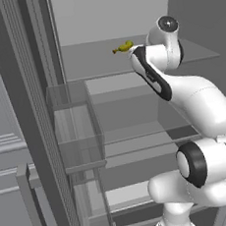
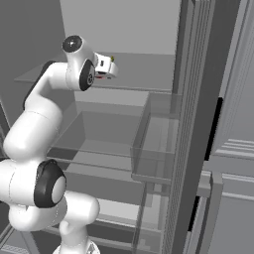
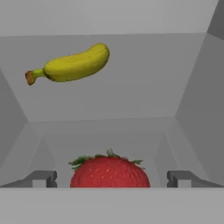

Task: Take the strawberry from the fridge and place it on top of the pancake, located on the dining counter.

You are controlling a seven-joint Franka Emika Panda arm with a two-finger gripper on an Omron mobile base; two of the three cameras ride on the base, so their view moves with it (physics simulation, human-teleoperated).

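Strawberry (image 3: 109, 171) centred between the wide-spread jaws of the gripper (image 3: 112, 178), untouched, its lower part cut off, banana (image 3: 70, 64) farther back on the fridge (image 1: 129, 59) shelf.

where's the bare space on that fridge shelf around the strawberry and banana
Bare shelf lies between the strawberry and the banana, and to the banana's right up to the fridge side wall. It is tight at the strawberry, between the open gripper fingertips.
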